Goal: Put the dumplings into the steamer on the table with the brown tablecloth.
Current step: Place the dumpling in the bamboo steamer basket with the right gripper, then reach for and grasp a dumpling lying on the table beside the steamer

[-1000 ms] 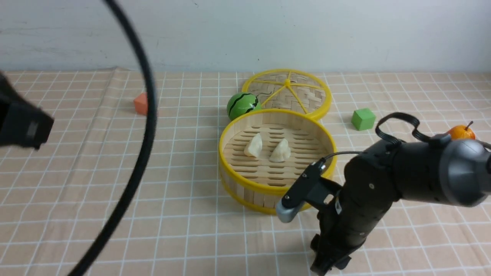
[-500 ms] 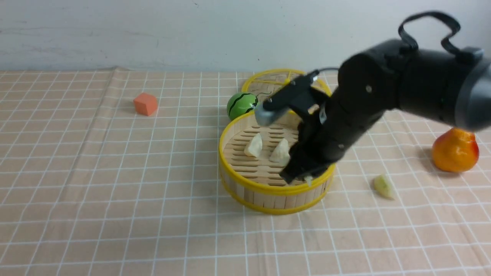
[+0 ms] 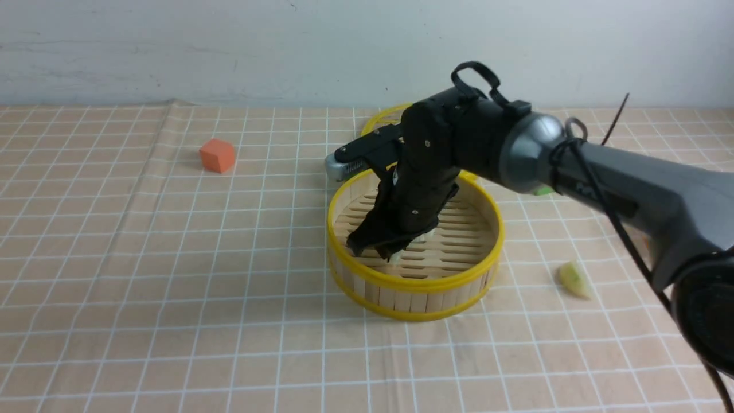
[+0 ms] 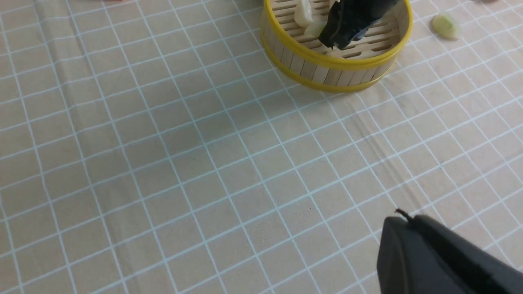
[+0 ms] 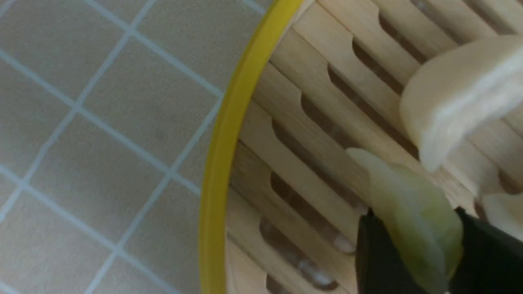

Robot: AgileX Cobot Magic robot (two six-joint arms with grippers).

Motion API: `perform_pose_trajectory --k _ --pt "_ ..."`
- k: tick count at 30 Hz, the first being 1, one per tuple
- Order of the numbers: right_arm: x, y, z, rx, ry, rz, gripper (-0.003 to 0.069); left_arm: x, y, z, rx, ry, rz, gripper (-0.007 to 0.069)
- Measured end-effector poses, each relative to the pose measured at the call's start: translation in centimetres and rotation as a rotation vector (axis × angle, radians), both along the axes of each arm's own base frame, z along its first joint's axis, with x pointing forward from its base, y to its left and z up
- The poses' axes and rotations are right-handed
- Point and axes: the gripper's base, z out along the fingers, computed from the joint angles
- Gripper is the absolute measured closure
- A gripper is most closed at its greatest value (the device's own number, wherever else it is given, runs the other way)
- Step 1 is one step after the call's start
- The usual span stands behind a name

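Note:
The steamer stands mid-table on the brown tablecloth. My right gripper reaches down inside it, near its left front wall. In the right wrist view the right gripper is shut on a pale green dumpling just above the slat floor. A whitish dumpling lies beside it on the slats. Another pale green dumpling lies on the cloth right of the steamer. My left gripper hangs shut and empty over bare cloth, well short of the steamer.
An orange cube sits at the far left. The woven lid lies behind the steamer, mostly hidden by my right arm. A sliver of a green cube shows behind the arm. A wall closes off the table's far edge.
My right arm has swung from the front right of the table up and into the steamer, carrying the green dumpling. The left arm and its cable have left the front view.

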Motion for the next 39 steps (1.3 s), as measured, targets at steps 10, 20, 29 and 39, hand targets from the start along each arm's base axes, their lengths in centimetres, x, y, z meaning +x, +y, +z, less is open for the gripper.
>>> perform_pose_trajectory --k 10,20,29,39 --pt "-1.4 -1.0 6.1 -0.048 0.052 0.023 0.0081 0.0 0.0 0.0 0.016 -0.009 -0.009 0.0636" --pt "-2.8 -10.0 12.6 -0.060 0.002 -0.121 0.0093 0.0 0.0 0.0 0.026 -0.015 -0.017 0.0629" --pt "-3.3 -19.8 4.9 -0.106 0.183 -0.346 0.0099 0.0 0.0 0.0 0.027 -0.015 -0.017 0.0621" --pt "-0.3 -21.5 -1.7 -0.024 0.151 -0.439 0.0105 0.0 0.0 0.0 0.026 -0.015 -0.017 0.0617"
